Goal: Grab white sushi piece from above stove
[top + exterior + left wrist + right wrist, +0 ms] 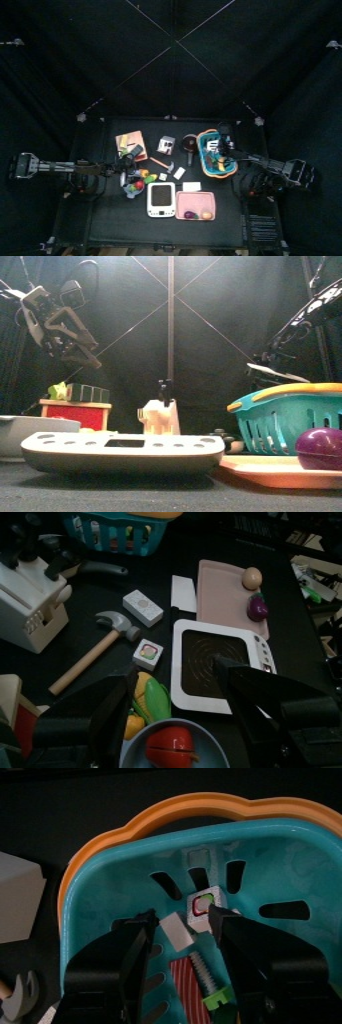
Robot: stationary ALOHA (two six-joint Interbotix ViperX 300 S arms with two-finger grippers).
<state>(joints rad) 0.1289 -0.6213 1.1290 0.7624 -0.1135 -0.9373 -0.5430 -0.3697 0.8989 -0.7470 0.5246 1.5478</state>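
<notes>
Both end effectors are released: the left (pixel 181 682) hovers by the stove (pixel 221 652), and the right (pixel 187 928) hangs in the basket (pixel 107 888) over small pieces. The approach seems under way; next, the left must descend squarely onto the white sushi (pixel 143 607), which lies on the worktop beyond the stove. The tray (pixel 214 582) holds an egg (pixel 251 578) and a purple fruit (pixel 258 608).

On the dark tabletop (pixel 134 494) the white stove (pixel 123 450) lies nearest, low and wide. Behind it stand a red box (pixel 76 415) and a small white piece (pixel 160 416). To the right a teal basket (pixel 289 417) rises behind a pink tray (pixel 278 469) carrying a purple ball (pixel 319 447). An arm hangs high on each side.
</notes>
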